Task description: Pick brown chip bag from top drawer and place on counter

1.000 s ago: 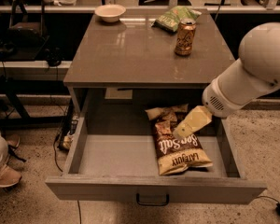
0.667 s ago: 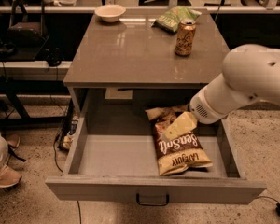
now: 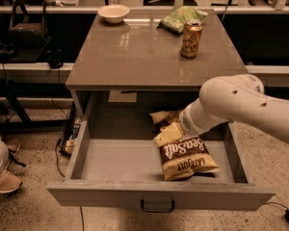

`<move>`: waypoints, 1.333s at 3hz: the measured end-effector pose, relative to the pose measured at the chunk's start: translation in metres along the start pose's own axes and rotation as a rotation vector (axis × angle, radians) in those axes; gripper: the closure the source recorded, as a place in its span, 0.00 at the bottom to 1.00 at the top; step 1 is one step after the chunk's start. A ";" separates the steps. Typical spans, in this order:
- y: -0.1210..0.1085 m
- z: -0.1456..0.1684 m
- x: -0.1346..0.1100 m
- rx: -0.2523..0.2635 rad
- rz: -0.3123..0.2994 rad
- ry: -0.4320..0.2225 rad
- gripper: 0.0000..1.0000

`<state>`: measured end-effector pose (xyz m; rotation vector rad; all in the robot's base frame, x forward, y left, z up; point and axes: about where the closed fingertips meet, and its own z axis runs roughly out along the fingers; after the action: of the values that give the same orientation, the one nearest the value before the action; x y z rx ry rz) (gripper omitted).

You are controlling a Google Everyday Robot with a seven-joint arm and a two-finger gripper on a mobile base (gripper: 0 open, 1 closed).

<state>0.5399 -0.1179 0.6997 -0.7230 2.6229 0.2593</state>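
The brown chip bag lies flat in the right half of the open top drawer, its "Sea Salt" script facing up. The drawer's front panel carries a dark handle at centre. My gripper reaches down into the drawer from the right, at the end of the white arm. It sits over the bag's upper middle and left edge. The glossy counter is above the drawer.
On the counter stand a white bowl at the back left, a green chip bag and a drink can at the back right. The brown bag's top end is crumpled. A person's shoe is at the left.
The arm has swung left and lower into the drawer, bringing my gripper from the bag's right side to its left edge. The bag has not clearly moved.
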 end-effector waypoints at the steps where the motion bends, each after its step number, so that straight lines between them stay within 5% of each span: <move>1: -0.017 0.028 0.004 0.067 0.082 -0.001 0.00; 3: -0.050 0.061 0.008 0.178 0.203 -0.020 0.00; 4: -0.052 0.081 0.015 0.166 0.229 -0.002 0.18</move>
<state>0.5820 -0.1460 0.6171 -0.3677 2.6863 0.1038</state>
